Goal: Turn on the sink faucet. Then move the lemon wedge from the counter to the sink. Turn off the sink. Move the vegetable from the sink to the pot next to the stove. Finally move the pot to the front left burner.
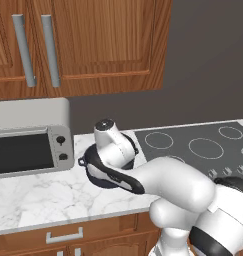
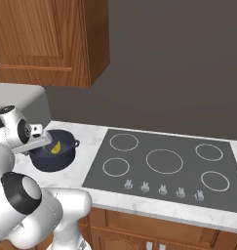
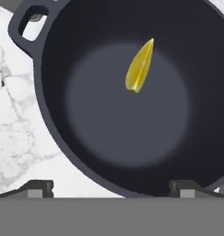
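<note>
We see the lemon wedge [image 3: 139, 67] lying free on the floor of the pot [image 3: 109, 152] — beyond and between our spread fingertips [image 3: 39, 188], untouched. The gripper [image 3: 111, 188], jaws wide and released, hangs above the pot, which sits on the counter [image 2: 93, 141] just beside the stove [image 2: 164, 163].

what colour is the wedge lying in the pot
Bright yellow. The wedge lies on the dark floor of the pot, clearest in the hand view.

Even flat light, soft shadows, sharp render.
</note>
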{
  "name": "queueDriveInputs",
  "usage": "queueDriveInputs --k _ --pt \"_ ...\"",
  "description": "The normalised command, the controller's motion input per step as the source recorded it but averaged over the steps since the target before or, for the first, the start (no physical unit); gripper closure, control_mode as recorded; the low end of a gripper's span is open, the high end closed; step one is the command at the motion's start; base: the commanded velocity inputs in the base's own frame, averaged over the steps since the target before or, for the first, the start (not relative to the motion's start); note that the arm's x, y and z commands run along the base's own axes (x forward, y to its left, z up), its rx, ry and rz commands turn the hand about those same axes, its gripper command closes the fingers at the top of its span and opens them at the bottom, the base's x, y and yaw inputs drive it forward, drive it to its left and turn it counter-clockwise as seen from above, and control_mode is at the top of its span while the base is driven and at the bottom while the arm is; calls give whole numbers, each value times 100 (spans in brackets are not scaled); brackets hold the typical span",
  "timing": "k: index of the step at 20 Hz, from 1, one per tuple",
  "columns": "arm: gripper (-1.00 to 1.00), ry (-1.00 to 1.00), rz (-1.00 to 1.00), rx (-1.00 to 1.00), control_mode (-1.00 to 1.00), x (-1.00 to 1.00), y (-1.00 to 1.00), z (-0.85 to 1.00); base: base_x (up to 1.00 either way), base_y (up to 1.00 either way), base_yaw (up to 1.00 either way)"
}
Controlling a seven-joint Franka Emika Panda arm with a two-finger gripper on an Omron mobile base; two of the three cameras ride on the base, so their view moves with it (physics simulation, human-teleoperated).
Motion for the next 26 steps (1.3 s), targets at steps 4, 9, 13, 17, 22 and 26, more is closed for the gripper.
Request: queueDriveInputs --k 4,9,13,17,22,26 --pt "-100 0 19 -3 -100 4 15 -14 0 0 0" --pt "-100 0 17 -4 -100 0 21 -18 0 0 0" --pt "-100 1 13 -4 -100 6 15 -20 0 0 0" --pt "-100 5 9 -3 -100 25 7 -18 0 0 0" --pt "-100 5 6 -2 -100 30 0 -19 0 0 0" --pt "-100 2 5 -4 -100 19 11 -24 0 0 0"
